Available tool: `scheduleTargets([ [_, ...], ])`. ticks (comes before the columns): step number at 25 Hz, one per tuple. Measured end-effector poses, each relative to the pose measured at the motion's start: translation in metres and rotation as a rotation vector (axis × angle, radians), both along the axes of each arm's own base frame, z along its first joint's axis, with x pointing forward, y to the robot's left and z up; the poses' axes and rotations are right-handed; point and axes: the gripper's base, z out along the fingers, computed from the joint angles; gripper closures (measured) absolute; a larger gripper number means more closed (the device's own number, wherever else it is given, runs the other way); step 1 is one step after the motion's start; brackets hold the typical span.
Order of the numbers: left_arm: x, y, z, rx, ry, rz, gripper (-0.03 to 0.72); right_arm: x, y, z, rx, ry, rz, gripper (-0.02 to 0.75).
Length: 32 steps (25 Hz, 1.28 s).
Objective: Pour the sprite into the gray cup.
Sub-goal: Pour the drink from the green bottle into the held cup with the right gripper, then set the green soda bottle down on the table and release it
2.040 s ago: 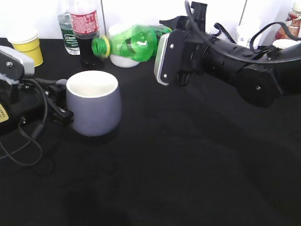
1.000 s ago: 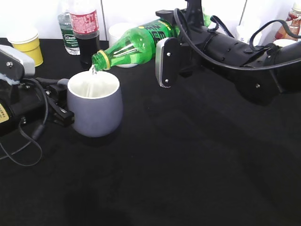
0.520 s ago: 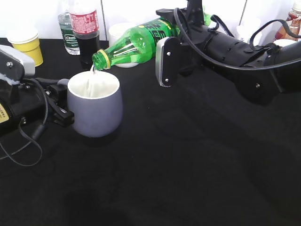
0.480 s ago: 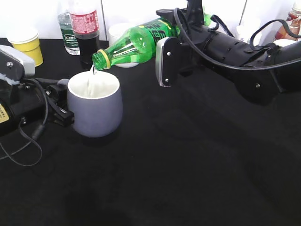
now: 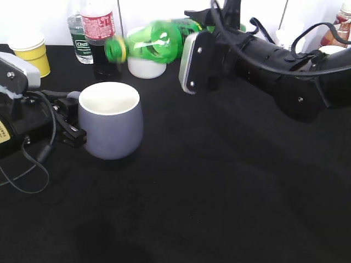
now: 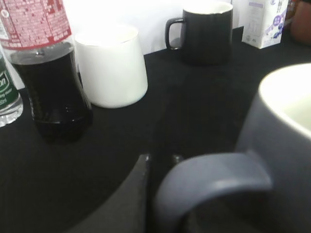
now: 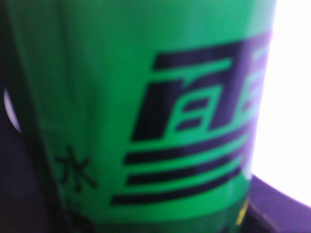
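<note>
Carrying the sprite (image 5: 151, 44) mid-air in the right fingers, lying near level, mouth pointing away from them, above and behind the gray cup (image 5: 109, 126). No stream showing; bottle motion-blurred. Judging the right fingers clamped on the labelled body, since nothing else is supporting it; seeing only one directly, over the top of the bottle, the other hidden behind the wrist plate of the right arm (image 5: 263, 55).

Holding the cup by its handle in the left fingers (image 5: 68, 129), above the worktop (image 5: 219, 192). Clamped, not merely beside.

Handling, as judgement:
- Expecting the thin plastic wall to be flexing under squeeze and smooth at the label, so gripping mid-body at the label, not the tapering shoulder.
- Expecting liquid to be sloshing and shifting weight while tilting, so rotating slowly.
- Treating the cup as stiff, heavy ceramic, chippable; bracing at the handle (image 6: 214, 179) looking sensible.

View differences:
- Exterior: giving bottle attitude and mouth-to-rim offset; wrist views lacking both.
- Right wrist: showing only green label with black print filling the frame; no cup.
- Left wrist: showing one dark finger (image 6: 131, 199) just beside the handle loop, plus cola bottle (image 6: 46, 87), white cup (image 6: 112, 65) and black mug (image 6: 206, 31) well beyond the fingers.
</note>
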Motion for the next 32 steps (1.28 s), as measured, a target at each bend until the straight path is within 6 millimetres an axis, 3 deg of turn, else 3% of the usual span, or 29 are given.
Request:
scheduleTargets([
  [2,0.000,0.000,0.000,0.000,0.000,0.000,0.609,0.000,0.000,0.000,0.162,0.124,-0.002,0.305],
  [6,0.003,0.004,0.001,-0.028,0.008,0.064,0.609,0.000,-0.001,0.000,0.805,0.607,-0.012,0.305],
  [10,0.016,0.023,0.006,-0.035,-0.065,0.255,0.609,0.012,-0.019,-0.001,1.131,0.706,-0.188,0.305],
  [16,0.079,0.091,-0.019,-0.027,-0.065,0.522,0.609,0.023,-0.041,-0.006,1.158,0.720,-0.289,0.305],
  [20,0.116,0.097,-0.050,-0.025,-0.061,0.537,0.609,0.025,-0.046,-0.006,1.164,0.713,-0.301,0.305],
  [22,0.127,0.097,-0.055,-0.040,-0.079,0.538,0.612,0.025,-0.046,-0.006,1.164,0.713,-0.301,0.305],
  [24,0.127,0.097,-0.056,-0.042,-0.080,0.538,0.600,0.025,-0.046,-0.006,1.164,0.713,-0.302,0.306],
  [27,0.122,0.096,-0.053,-0.044,-0.081,0.530,0.421,0.025,-0.046,-0.006,1.165,0.712,-0.302,0.306],
  [30,0.097,0.095,-0.043,-0.037,-0.067,0.520,0.389,0.026,-0.048,-0.006,1.168,0.708,-0.306,0.306],
  [32,0.072,0.095,-0.031,-0.020,-0.026,0.520,0.389,0.032,-0.063,-0.006,1.186,0.685,-0.341,0.306],
])
